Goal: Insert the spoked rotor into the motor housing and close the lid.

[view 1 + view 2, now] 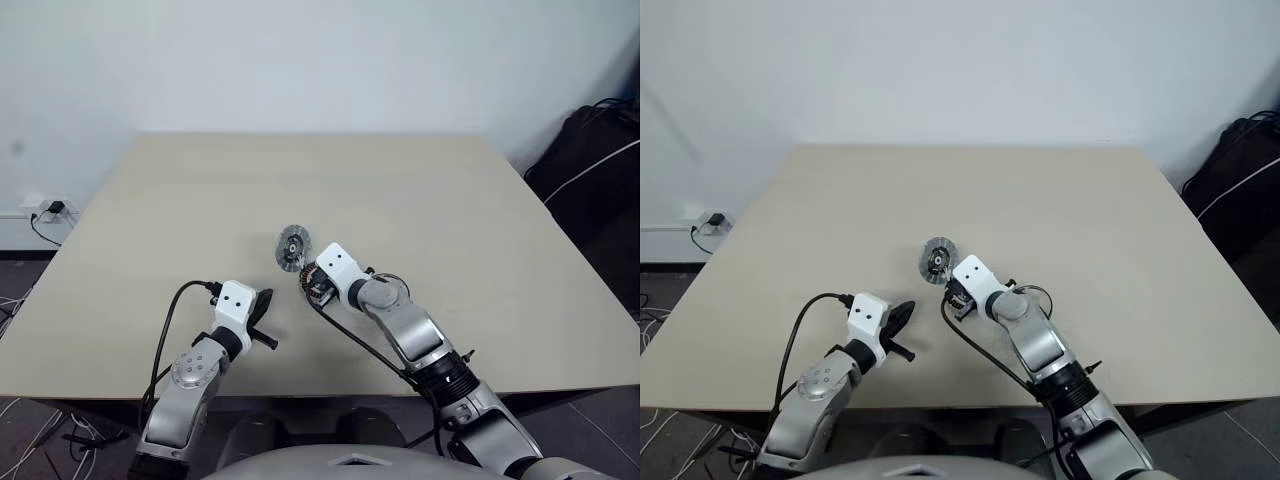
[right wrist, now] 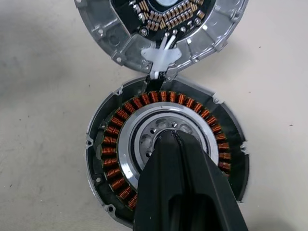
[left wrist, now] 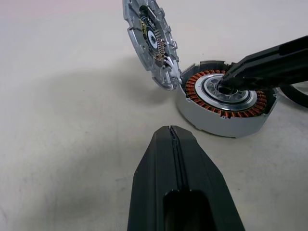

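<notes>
Already the spoked rotor (image 2: pixel 166 139) sits down inside the motor housing (image 2: pixel 110 163), ringed by the copper windings, on the table (image 1: pixel 450 200) near its front middle. The lid (image 2: pixel 120 33) stands tilted up at the housing's twelve o'clock edge, joined to it by white wires, its inner face with the dark parts turned toward the housing. The right gripper (image 2: pixel 174 137) is clenched with nothing held, its tips pressing on the rotor's hub, so the seating step looks nearly finished. The left gripper (image 3: pixel 172 132) is likewise clenched and empty, hovering off the table at about eight o'clock from the housing, well apart from it. Next, I judge, the right tips must lift clear so the lid can be tipped down flat onto the housing without pinching the wires.
</notes>
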Robot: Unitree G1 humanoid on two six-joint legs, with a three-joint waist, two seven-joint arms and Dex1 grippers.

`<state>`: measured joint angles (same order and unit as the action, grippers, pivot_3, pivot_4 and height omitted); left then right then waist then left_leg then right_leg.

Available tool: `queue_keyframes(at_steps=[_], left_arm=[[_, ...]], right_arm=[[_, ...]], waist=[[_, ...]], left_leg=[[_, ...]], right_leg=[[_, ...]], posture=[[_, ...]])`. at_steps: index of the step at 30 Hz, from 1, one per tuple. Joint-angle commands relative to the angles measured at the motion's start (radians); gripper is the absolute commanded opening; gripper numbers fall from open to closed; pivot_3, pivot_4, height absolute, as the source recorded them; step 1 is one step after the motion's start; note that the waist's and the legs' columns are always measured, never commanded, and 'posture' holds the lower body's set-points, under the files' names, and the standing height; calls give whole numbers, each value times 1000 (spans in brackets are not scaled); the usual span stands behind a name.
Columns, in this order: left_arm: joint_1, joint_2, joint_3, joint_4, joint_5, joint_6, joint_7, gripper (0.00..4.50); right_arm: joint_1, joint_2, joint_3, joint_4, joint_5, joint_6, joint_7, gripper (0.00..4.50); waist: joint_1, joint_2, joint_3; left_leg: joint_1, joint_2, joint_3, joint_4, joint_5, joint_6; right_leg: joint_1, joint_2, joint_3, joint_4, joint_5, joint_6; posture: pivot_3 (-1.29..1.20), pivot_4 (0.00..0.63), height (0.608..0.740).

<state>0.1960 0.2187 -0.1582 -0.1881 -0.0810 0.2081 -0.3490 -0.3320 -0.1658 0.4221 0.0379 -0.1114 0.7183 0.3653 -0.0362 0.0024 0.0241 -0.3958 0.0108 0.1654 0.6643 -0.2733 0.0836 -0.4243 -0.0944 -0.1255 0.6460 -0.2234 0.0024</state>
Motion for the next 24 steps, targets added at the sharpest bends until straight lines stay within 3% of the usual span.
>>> queue_keyframes(at_steps=[1, 24], left_arm=[[-14, -1, 8, -15, -1, -8, 2, 0], [-12, -8, -1, -11, -1, -7, 1, 0]], right_arm=[[-30, 5, -21, -3, -5, -30, -7, 17], [-34, -6, -68, 53, -8, -53, -29, 17]], waist=[[0, 0, 0], [0, 0, 0]], left_leg=[[0, 0, 0, 0, 0, 0], [0, 0, 0, 0, 1, -1]], right_leg=[[0, 0, 0, 0, 0, 0], [0, -1, 0, 0, 0, 1]], posture=[[0, 0, 740], [0, 0, 740]])
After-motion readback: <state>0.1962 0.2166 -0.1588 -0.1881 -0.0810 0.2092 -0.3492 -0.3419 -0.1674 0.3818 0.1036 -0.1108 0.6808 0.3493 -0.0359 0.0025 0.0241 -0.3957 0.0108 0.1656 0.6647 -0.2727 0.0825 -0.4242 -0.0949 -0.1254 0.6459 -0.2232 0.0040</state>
